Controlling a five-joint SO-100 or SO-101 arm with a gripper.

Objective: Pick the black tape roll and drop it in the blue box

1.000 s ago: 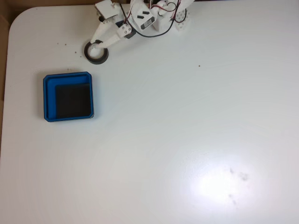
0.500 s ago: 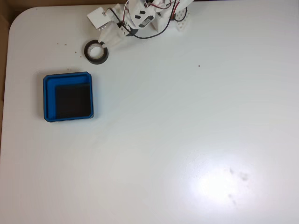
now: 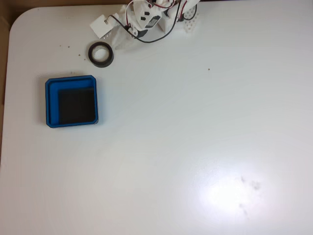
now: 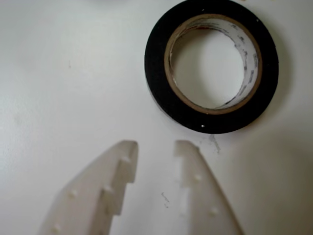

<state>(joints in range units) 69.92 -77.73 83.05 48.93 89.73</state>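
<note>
Arm (image 3: 146,19), fixed view: base and upper links cut off by the top edge; fingertips too small and pale against the table (image 3: 195,122) to tell apart.

Gripper (image 4: 155,147), wrist view: both fingers (image 4: 105,191) run off the bottom edge; roots unseen.

Black tape roll (image 4: 157,73), wrist view: top rim clipped by the upper edge; print on the inner core too blurred to read.

Tape (image 4: 159,73) flat on white counter (image 4: 63,83), up and right of pincer (image 4: 155,147), just beyond the tips, not touching. Pale core with print inside the ring. Pincer fingers (image 4: 105,188) slightly parted, nothing between.
</note>
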